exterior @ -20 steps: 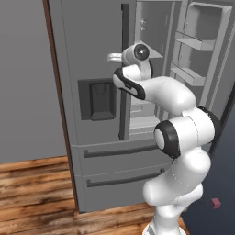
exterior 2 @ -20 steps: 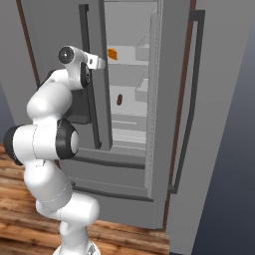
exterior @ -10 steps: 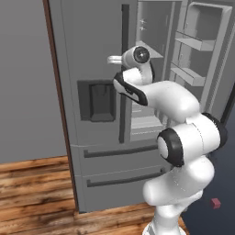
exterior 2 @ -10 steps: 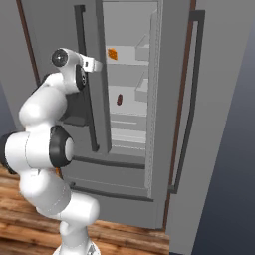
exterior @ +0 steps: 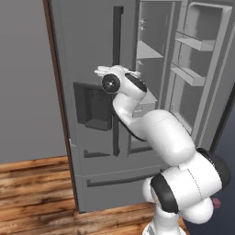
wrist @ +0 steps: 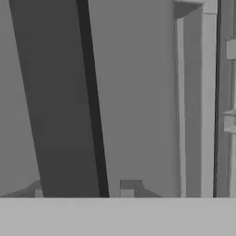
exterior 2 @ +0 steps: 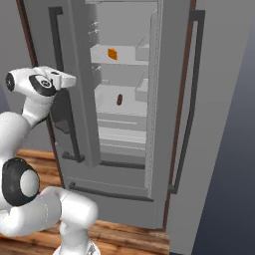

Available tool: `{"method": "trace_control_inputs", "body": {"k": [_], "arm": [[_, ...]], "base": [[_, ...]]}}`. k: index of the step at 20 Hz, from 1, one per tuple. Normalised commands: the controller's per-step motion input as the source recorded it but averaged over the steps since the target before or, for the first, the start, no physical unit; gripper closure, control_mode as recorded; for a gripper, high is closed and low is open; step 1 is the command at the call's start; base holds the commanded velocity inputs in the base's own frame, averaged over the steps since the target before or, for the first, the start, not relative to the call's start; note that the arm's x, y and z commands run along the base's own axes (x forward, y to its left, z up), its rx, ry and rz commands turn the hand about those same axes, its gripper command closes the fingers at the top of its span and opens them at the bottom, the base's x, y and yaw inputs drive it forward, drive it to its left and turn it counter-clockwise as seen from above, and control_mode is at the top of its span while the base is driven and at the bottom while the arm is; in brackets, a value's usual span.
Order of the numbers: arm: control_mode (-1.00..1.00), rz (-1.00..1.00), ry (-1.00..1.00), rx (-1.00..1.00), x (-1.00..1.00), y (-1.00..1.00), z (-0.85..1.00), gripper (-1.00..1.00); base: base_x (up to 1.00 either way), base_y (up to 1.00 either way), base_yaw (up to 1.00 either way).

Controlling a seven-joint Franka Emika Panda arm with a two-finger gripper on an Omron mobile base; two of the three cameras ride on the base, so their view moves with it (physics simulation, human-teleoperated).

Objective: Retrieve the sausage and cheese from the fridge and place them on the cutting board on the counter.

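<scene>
Jaws' state cannot be told at the left door handle (exterior: 118,55) of the fridge (exterior 2: 174,149); the retrieval step next calls for reaching the sausage (exterior 2: 119,99) and cheese (exterior 2: 113,53).

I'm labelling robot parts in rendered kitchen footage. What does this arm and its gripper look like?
The arm is glossy white, built of rounded, bulbous segments joined by dark, nearly black bands and round dark joint caps. No loose cables or markings show. The gripper is a small white block at the wrist; its finger tips show as small grey stubs.
</scene>
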Motion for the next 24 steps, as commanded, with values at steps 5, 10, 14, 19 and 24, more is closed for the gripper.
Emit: {"method": "trace_control_inputs", "body": {"k": [5,10,14,19,24], "arm": [[-1.00,-0.42,-0.02,-0.01,-0.89,0.52,0.00,1.00],[-1.00,-0.34,-0.03,-0.03,-0.58,0.63,0.00,-1.00],[-1.00,-0.29,0.00,-0.03,-0.08,0.61,0.00,-1.00],[-1.00,-0.26,0.01,-0.02,0.00,0.57,0.02,-1.00],[-1.00,-0.24,-0.01,0.00,0.00,0.65,0.20,-1.00]], "base": [[0.00,0.00,0.00],[0.00,0.00,0.00],[0.00,0.00,0.00],[0.00,0.00,0.00],[0.00,0.00,0.00]]}}
